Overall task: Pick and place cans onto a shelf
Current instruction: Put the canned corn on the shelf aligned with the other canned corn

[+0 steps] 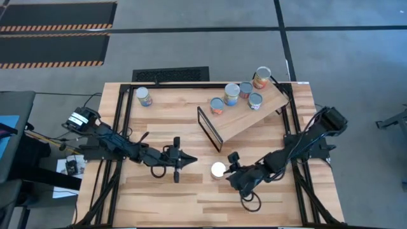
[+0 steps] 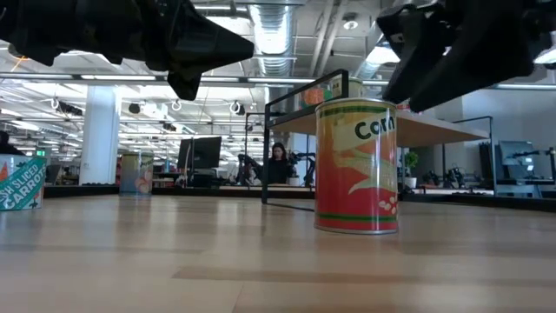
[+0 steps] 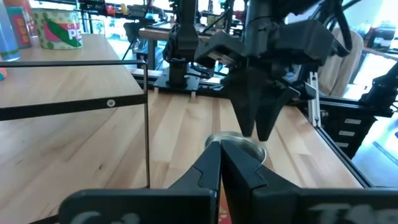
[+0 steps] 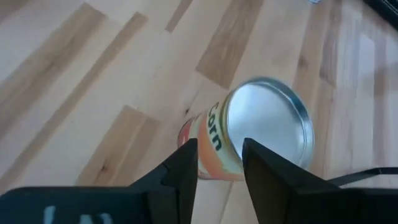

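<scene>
Your slatted table is lying mostly bare around both arms. The shelf is sitting tilted beyond the jaws, carrying five cans. The red-orange corn can, silver-topped, is standing upright just ahead of your right gripper, whose jaws are standing slightly apart. Your left gripper is hovering closed, pointing at it.

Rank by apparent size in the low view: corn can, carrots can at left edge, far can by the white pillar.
1. Corn can, largest, but nearest the camera.
2. Carrots can, cropped by the frame edge.
3. Far can, smallest.
Apparent order only; true sizes unsure.
</scene>
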